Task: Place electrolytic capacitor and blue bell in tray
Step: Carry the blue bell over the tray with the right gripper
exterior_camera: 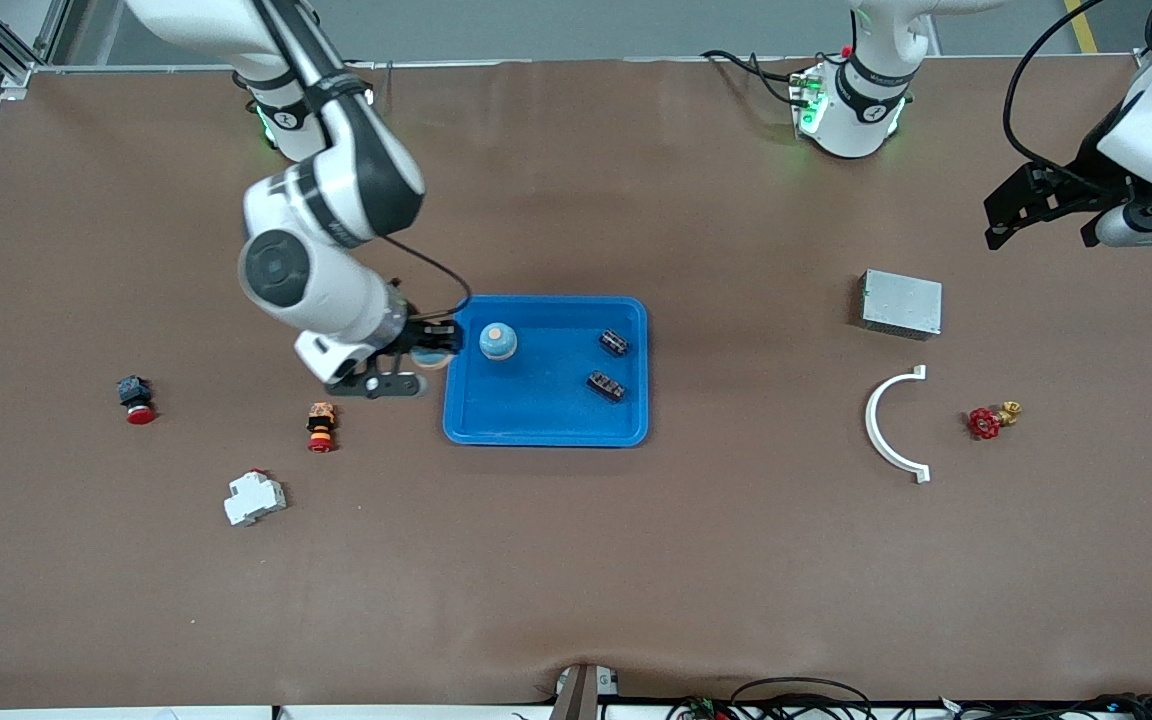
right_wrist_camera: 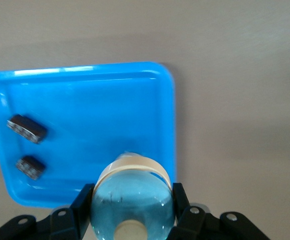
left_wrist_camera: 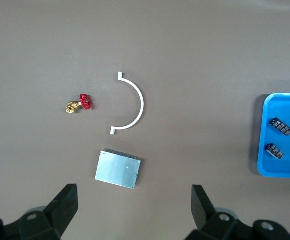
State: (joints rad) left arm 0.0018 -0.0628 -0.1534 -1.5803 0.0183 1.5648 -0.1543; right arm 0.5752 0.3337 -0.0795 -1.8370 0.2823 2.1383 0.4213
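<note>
Clearly the right gripper (right_wrist_camera: 132, 206) has its fingers clamped on a pale-blue dome with a cream rim, seemingly a blue bell (right_wrist_camera: 135, 185). It is held over the rim of the tray (exterior_camera: 546, 438) at the right arm's end, and the arm hides most of it from the front. Another blue bell (exterior_camera: 498, 341) sits in the tray near that end, though the right wrist view does not show it, as the held bell blocks that corner. Two black parts (exterior_camera: 614, 343) also lie in the tray. The left gripper (left_wrist_camera: 133, 195) waits with its fingers wide apart over the desk's left-arm end, its arm cut off by the frame edge.
</note>
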